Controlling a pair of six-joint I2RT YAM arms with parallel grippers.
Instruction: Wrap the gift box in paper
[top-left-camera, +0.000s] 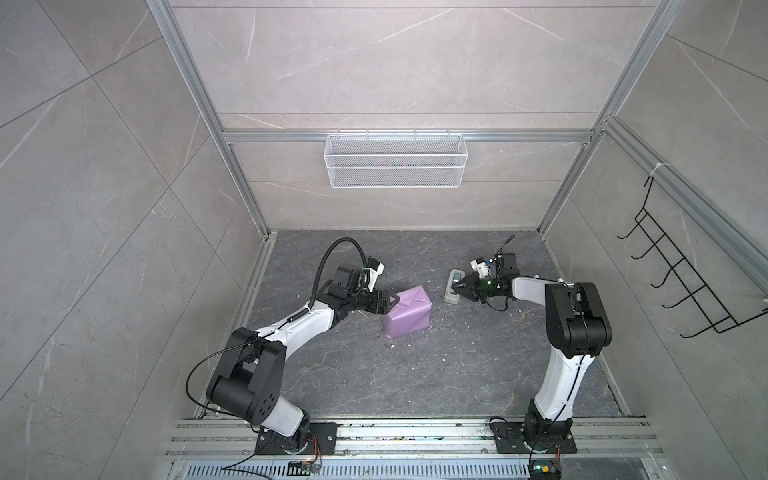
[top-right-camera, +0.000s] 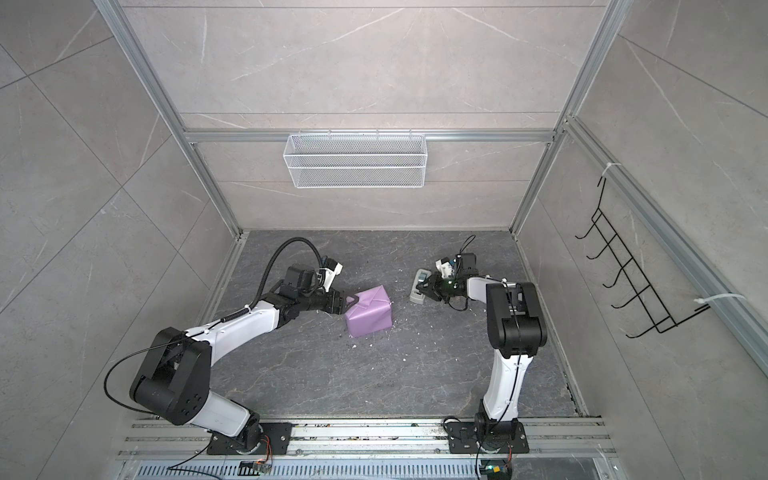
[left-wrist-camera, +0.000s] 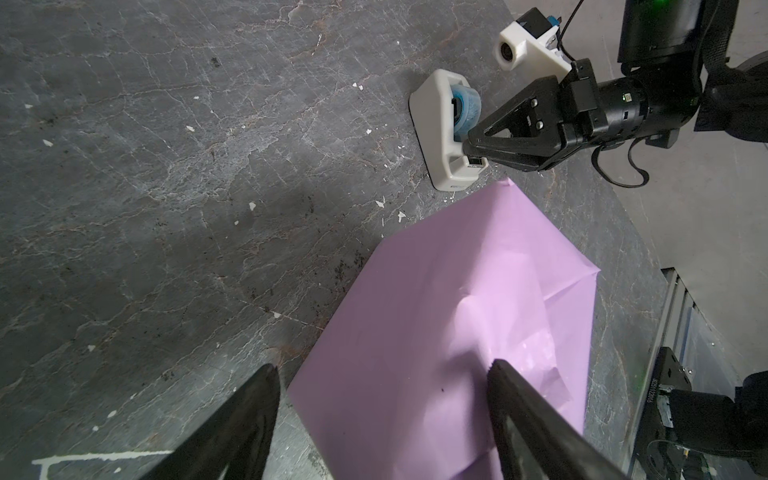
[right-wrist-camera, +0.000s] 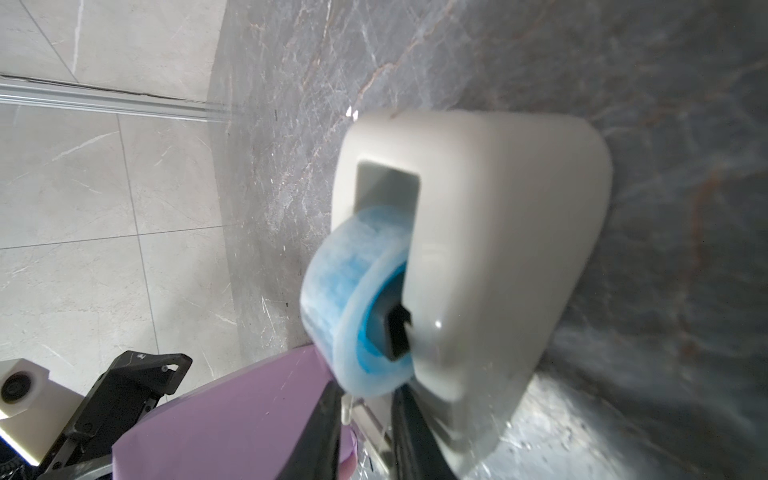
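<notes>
The wrapping looks nearly done, and the step in hand appears to be fetching tape to fix a fold. In both top views, at the centre of the frame on the dark table (top-left-camera: 415, 395), the paper (top-left-camera: 409, 313) is covering the gift box completely, lilac side out, so no green is showing.

At the parcel's left end the left gripper (left-wrist-camera: 382, 368) is standing wide open and gripping nothing. In the left wrist view one finger (left-wrist-camera: 523, 399) is lying on the folded paper and seems to be pinning it. The other is hanging over bare table beside the parcel.

Farther back, right of centre, the right gripper (left-wrist-camera: 468, 144) is sitting at the cutter end of the tape dispenser (left-wrist-camera: 436, 124), just below the blue tape roll (right-wrist-camera: 345, 282). Its jaws are standing narrow with a small gap. I cannot tell whether the tape end is pinched between them.

The next move likely calls for a firm pinch on the tape, then a steady pull and tear without dragging the light dispenser, while the left finger is pressing the fold flat.
</notes>
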